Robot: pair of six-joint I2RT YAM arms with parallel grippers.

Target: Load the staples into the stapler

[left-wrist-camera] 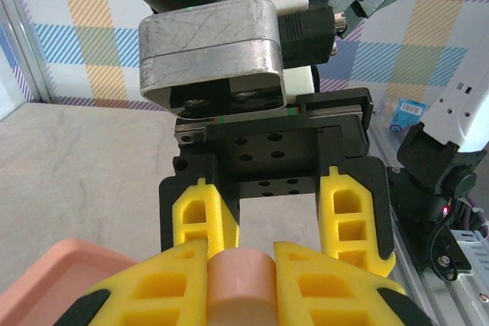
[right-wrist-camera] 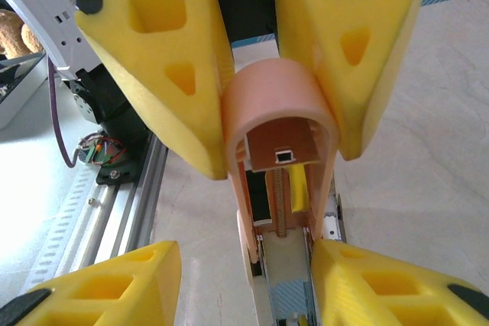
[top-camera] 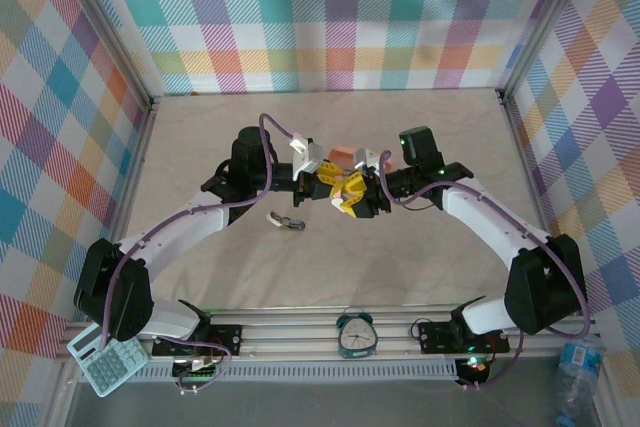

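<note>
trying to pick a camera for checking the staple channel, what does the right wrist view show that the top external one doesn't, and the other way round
Right wrist adds: a close look inside the pink stapler, with a spring running down its channel.
Top external adds: a small dark object lying on the table near the left arm, plus the clock, calculator and bottle along the near edge.
Both: the two grippers meeting at the stapler. Close up, the left gripper clamps it, and the right gripper has its jaws open either side.
</note>
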